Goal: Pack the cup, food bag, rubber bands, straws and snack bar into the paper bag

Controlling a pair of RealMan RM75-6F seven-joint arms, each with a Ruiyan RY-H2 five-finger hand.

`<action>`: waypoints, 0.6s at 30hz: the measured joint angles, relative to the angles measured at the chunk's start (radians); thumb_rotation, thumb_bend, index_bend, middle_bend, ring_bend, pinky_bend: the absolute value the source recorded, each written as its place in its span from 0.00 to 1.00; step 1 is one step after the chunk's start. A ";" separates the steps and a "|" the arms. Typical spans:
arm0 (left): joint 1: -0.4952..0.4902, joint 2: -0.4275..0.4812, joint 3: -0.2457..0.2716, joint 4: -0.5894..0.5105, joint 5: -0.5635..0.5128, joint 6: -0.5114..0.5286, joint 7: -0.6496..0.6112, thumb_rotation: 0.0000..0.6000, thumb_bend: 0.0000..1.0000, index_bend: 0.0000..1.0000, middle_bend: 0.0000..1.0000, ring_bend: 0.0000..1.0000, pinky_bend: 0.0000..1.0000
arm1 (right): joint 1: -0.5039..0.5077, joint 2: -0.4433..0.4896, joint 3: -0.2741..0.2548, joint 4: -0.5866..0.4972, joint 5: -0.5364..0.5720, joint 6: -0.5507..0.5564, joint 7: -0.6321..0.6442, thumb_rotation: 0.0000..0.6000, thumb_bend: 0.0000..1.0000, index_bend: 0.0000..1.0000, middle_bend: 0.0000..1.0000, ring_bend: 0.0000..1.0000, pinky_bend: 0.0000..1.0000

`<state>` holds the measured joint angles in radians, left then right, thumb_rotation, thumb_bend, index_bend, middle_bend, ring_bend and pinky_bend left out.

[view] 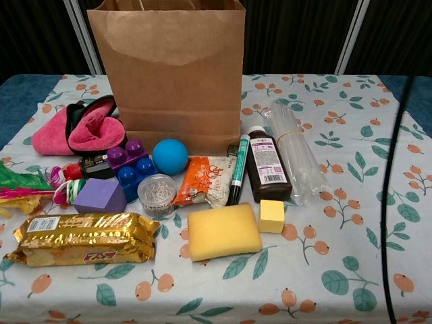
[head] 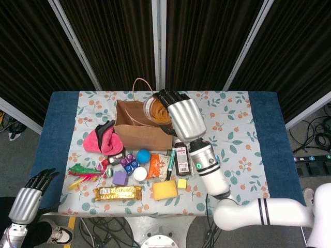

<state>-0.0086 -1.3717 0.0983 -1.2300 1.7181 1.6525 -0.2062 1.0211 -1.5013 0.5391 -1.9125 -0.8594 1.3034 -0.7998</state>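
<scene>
Gold-foil snack bar [view: 82,237] lies nearest on the floral worktop [view: 324,270], with the orange food bag [view: 202,181] and the bundle of clear plastic straws [view: 294,152] behind it, all yet to be packed. Left hand [head: 27,199] idles off the worktop's near corner, fingers apart and empty. Farther back, the right hand [head: 178,116] holds the clear tub of tan rubber bands [head: 155,109], fingers clamped around it, tilted over the open mouth of the brown paper bag [head: 142,129]. Centre the tub between the bag walls, lower it inside, then spread the fingers; dropping from height risks toppling the bag.
</scene>
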 measured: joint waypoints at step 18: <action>0.002 0.000 0.001 0.004 0.007 0.008 0.000 1.00 0.09 0.22 0.23 0.15 0.24 | 0.093 -0.130 -0.055 0.146 0.121 0.013 -0.066 1.00 0.07 0.29 0.26 0.21 0.33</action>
<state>-0.0071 -1.3719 0.0991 -1.2258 1.7250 1.6606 -0.2065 1.1144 -1.6312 0.4841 -1.7668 -0.7387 1.3167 -0.8659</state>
